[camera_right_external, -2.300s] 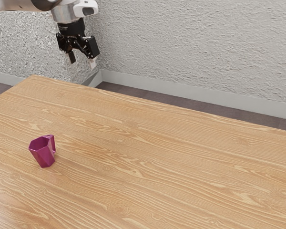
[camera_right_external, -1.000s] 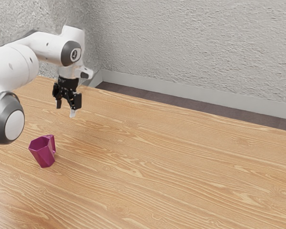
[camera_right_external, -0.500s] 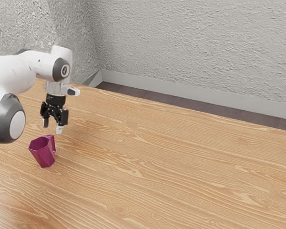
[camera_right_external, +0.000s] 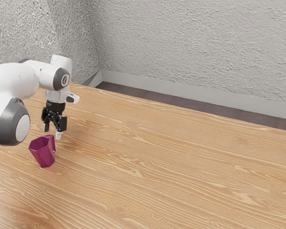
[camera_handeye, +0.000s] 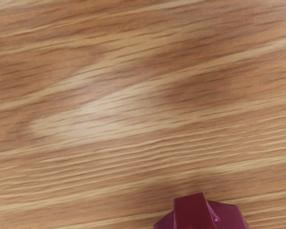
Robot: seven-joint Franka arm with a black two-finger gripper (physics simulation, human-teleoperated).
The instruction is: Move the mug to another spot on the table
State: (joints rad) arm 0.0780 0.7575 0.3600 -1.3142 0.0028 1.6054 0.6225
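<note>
Hovering just above the purple mug (camera_right_external: 43, 151), on the table (camera_right_external: 181, 157) at the exterior view's left; claw (camera_right_external: 53, 131) apparently spread apart. Could clip the rim descending off-centre, tipping or shoving it away.

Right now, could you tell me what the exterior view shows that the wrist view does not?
The exterior view adds the white arm, its open tool hovering close to the magenta mug without touching it, the textured wall, and the dark floor beyond the table. The wrist view adds a close look down at the wood grain next to the mug. Both share the faceted mug standing on the wooden table.
</note>
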